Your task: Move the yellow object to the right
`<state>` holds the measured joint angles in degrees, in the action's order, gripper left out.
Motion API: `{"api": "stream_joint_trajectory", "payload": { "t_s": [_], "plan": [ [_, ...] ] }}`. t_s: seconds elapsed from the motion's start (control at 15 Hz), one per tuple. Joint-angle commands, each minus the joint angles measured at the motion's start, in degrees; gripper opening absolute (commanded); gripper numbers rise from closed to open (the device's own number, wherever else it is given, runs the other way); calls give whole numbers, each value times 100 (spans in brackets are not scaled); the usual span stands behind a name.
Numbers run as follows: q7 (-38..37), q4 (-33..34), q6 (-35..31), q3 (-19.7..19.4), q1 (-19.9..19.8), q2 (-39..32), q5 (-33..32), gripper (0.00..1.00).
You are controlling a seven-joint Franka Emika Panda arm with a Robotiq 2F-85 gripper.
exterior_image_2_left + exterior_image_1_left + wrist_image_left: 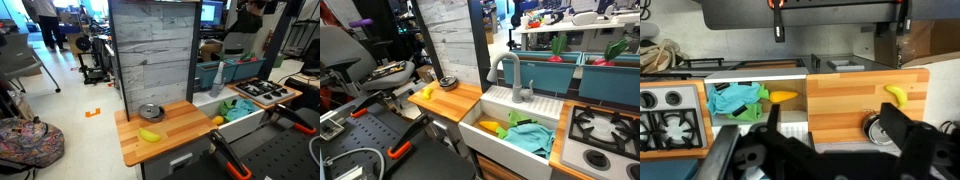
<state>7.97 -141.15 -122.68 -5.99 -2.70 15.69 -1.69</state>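
Grey plank panelling point(152, 50) backs a toy kitchen, with office clutter behind it in both exterior views. In the wrist view the jaws stand released: the two dark fingers point(908, 135) are spread wide with nothing between them, low in the picture over the back edge of the wooden table point(845, 100). They touch nothing.

The white sink point(790, 125) serves as the landmark. The wooden table adjoins the sink on one side. The yellow banana point(897, 95) lies flat on the table, well away from the sink and toward the table's far end; it shows in both exterior views too point(425, 92) point(149, 135). A small round metal dish point(876, 128) sits near the banana, apart from it and slightly closer to the sink, close to the panelling point(150, 112).

Inside the sink lie a crumpled teal cloth point(530, 137) and a yellow-orange toy carrot with a green top beside it. A grey faucet point(510, 72) rises from the sink's back edge. On the sink's other side, away from the table, stands a stove point(600, 125) with black burner grates.
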Motion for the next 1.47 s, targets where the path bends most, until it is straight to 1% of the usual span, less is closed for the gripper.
{"api": "stream_joint_trajectory", "payload": {
  "t_s": [0.0,0.2,0.53,0.73,0.93,1.2,1.4],
  "plan": [
    [7,10,9,33,-32,-1,11,100],
    [6,16,9,33,-32,-1,11,100],
    [-286,53,-747,305,163,-735,88,100],
    [-269,149,-1333,519,347,-1424,237,100],
    [-233,301,-1962,736,504,-2287,403,100],
    [-209,771,-2623,1058,617,-3536,623,100],
    [-283,1250,-2868,1279,709,-4406,630,100]
  ]
}}
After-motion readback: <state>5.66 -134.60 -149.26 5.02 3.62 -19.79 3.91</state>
